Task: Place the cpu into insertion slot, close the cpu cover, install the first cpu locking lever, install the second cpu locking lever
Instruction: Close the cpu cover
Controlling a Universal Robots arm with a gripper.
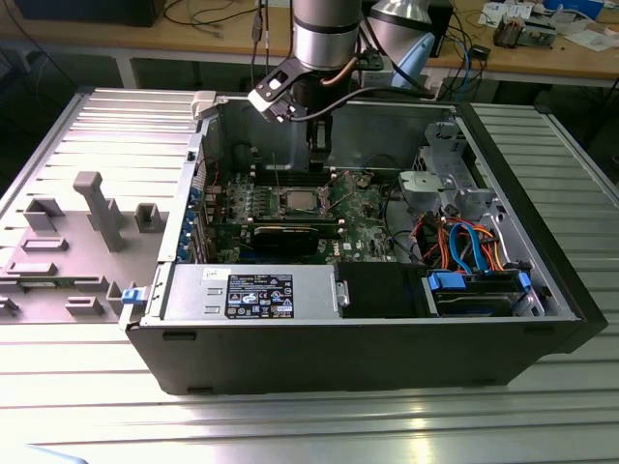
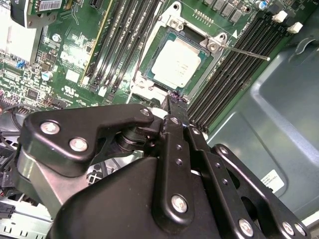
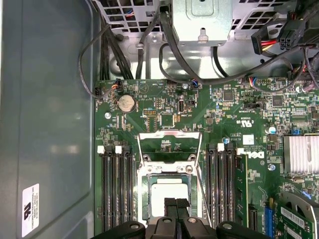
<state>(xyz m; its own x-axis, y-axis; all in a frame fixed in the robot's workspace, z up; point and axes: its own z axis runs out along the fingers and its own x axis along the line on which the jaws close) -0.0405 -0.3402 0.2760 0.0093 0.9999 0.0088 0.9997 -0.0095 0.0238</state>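
The cpu (image 2: 175,62), a small square chip with a dull silver top, lies flat in the insertion slot (image 3: 145,196) on the green motherboard (image 3: 234,119). It also shows in the exterior view as the cpu (image 1: 298,200) and in the first wrist view as the cpu (image 3: 167,191). The cpu cover (image 3: 169,134) is swung open and back, and the board shows through its window. A thin locking lever (image 2: 249,53) sticks out sideways, unlatched. My gripper (image 3: 175,205) hangs just above the chip's edge, shut with nothing between its fingers. It appears too as the gripper (image 2: 174,102) and the gripper (image 1: 317,164).
Long black memory slots (image 3: 115,184) flank the socket on both sides. Black cables (image 3: 169,45) and a metal drive cage (image 3: 202,20) sit beyond the board. A finned heatsink (image 3: 301,154) is beside it. The case wall (image 3: 45,124) runs close. Grey fixtures (image 1: 97,208) stand at the exterior view's left.
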